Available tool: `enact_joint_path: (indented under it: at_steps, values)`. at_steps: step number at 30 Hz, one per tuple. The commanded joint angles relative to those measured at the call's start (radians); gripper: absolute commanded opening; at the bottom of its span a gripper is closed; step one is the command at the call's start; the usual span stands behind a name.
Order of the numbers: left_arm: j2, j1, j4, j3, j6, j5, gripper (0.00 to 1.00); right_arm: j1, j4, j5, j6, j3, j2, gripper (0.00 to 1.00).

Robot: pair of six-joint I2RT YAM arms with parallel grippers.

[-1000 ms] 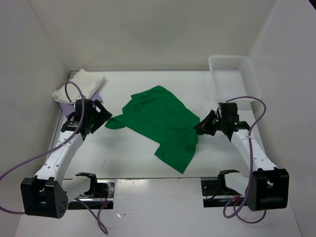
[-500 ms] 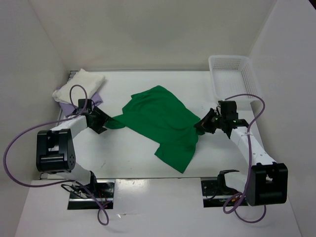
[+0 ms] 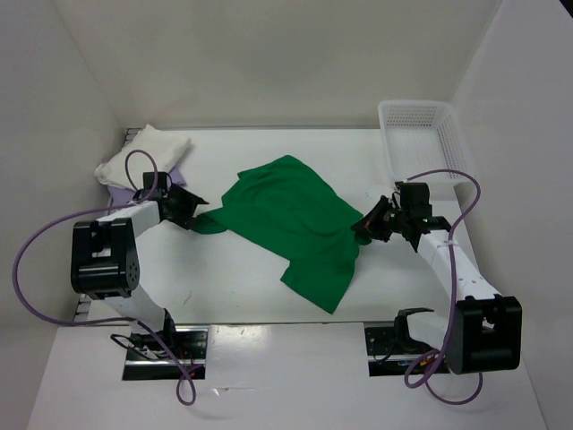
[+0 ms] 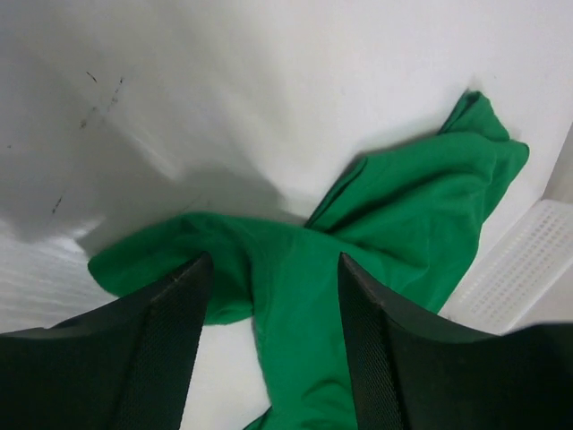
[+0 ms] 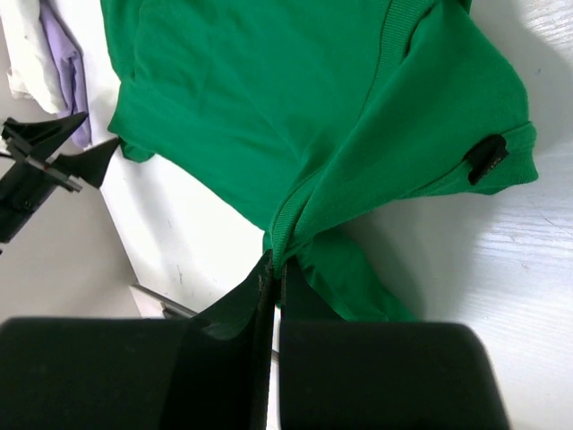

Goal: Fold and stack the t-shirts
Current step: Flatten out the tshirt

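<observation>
Desk (image 3: 242,273): white, walled on three sides, carrying everything below. Green t-shirt (image 3: 291,219): bright green, largest item, spread loose and crumpled across the middle of the desk, one corner reaching toward the near edge; its outline is irregular, and neckline and sleeves are hard to tell apart from above. Basket (image 3: 395,158): white plastic mesh, far right corner, well apart from the cloth; only a cut-off corner of it shows in the left wrist view. Cream white t-shirt (image 3: 154,146): folded bundle in the far left corner. Lavender t-shirt (image 3: 174,178): lies beneath the cream one, mostly hidden, with only purple edges showing. Left gripper (image 4: 273,264): at the green shirt's left tip, jaws apart, a bunched strip of green cloth lying between the fingers (image 4: 166,345); whether they press on it cannot be told. Right gripper (image 5: 271,269): at the shirt's right edge, jaws together and clamped on a gathered fold of the green cloth, which fans out from the pinch. Small black tab (image 5: 486,159): sits on the green cloth near the shirt's edge, too small to identify.
</observation>
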Motion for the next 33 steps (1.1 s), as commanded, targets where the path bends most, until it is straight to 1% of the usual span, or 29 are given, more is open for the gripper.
enact_joint_path:
  at_steps: [1, 2, 6, 7, 9, 10, 11, 12, 15, 16, 17, 18, 19, 20, 22, 23, 24, 25, 27, 28, 29, 30, 31, 32, 33]
  values:
    - [0.049, 0.005, 0.031, 0.036, -0.023, 0.028, 0.65, -0.008, 0.036, -0.016, -0.021, 0.000, -0.027, 0.00]
    - [0.050, 0.005, 0.041, 0.036, -0.035, 0.028, 0.58, -0.008, 0.036, -0.016, -0.021, 0.000, -0.027, 0.00]
    - [0.059, -0.004, 0.061, 0.055, -0.045, 0.019, 0.45, -0.008, 0.054, -0.026, -0.021, -0.009, -0.027, 0.00]
    - [0.071, -0.016, 0.061, 0.055, -0.045, 0.019, 0.37, -0.008, 0.054, -0.035, -0.021, -0.009, -0.027, 0.00]
    - [0.095, -0.030, 0.061, 0.096, -0.045, 0.019, 0.27, -0.008, 0.063, -0.035, -0.021, -0.018, -0.027, 0.00]
    - [0.096, -0.044, 0.061, 0.107, -0.045, 0.028, 0.11, -0.008, 0.064, -0.035, -0.021, -0.019, -0.027, 0.00]
    - [0.096, -0.054, 0.061, 0.119, -0.045, 0.037, 0.04, -0.008, 0.064, -0.035, -0.021, -0.019, -0.027, 0.00]
    - [0.086, -0.054, 0.061, 0.134, -0.045, 0.038, 0.00, -0.008, 0.064, -0.035, -0.021, -0.019, -0.027, 0.00]
    - [0.005, -0.088, 0.025, 0.255, -0.005, 0.038, 0.00, -0.008, 0.064, -0.026, -0.021, -0.009, -0.036, 0.00]
    - [-0.021, -0.088, 0.006, 0.295, 0.012, 0.021, 0.00, -0.008, 0.064, -0.026, -0.021, 0.003, -0.036, 0.00]
    - [-0.082, -0.105, -0.042, 0.371, 0.032, 0.004, 0.00, -0.008, 0.064, -0.026, -0.021, 0.003, -0.045, 0.00]
    - [-0.116, -0.114, -0.065, 0.397, 0.081, -0.017, 0.00, -0.008, 0.064, -0.026, -0.021, 0.012, -0.045, 0.00]
    - [-0.154, -0.123, -0.088, 0.397, 0.099, -0.063, 0.00, -0.008, 0.054, -0.026, -0.021, 0.021, -0.045, 0.00]
    - [-0.241, -0.123, -0.106, 0.365, 0.113, -0.064, 0.00, -0.008, 0.054, -0.026, -0.021, 0.021, -0.054, 0.00]
    - [-0.332, -0.123, -0.134, 0.288, 0.162, -0.111, 0.00, -0.008, 0.045, -0.026, -0.021, 0.021, -0.054, 0.00]
    - [-0.404, -0.123, -0.183, 0.247, 0.173, -0.128, 0.02, -0.008, 0.045, -0.026, -0.021, 0.008, -0.063, 0.00]
    - [-0.430, -0.123, -0.192, 0.142, 0.173, -0.128, 0.04, -0.008, 0.045, -0.026, -0.021, -0.006, -0.064, 0.00]
    - [-0.467, -0.123, -0.205, 0.081, 0.173, -0.137, 0.13, -0.008, 0.045, -0.026, -0.021, -0.006, -0.064, 0.00]
    - [-0.495, -0.123, -0.205, -0.034, 0.114, -0.124, 0.18, -0.008, 0.045, -0.036, -0.021, -0.017, -0.064, 0.00]
    - [-0.521, -0.113, -0.194, -0.131, 0.092, -0.123, 0.21, -0.008, 0.035, -0.036, -0.021, -0.017, -0.064, 0.00]
    - [-0.535, -0.113, -0.194, -0.172, 0.071, -0.123, 0.33, -0.008, 0.022, -0.036, -0.030, -0.006, -0.054, 0.00]
    - [-0.544, -0.101, -0.194, -0.206, 0.039, -0.123, 0.41, -0.008, 0.022, -0.021, -0.030, -0.006, -0.054, 0.00]
    - [-0.556, -0.100, -0.194, -0.233, 0.038, -0.123, 0.49, -0.008, 0.010, -0.021, -0.030, -0.006, -0.054, 0.00]
    - [-0.556, -0.100, -0.183, -0.267, 0.029, -0.090, 0.57, -0.008, 0.010, -0.009, -0.030, 0.003, -0.054, 0.00]
    - [-0.556, -0.100, -0.183, -0.278, 0.029, -0.079, 0.68, -0.008, 0.010, -0.009, -0.030, 0.003, -0.044, 0.00]
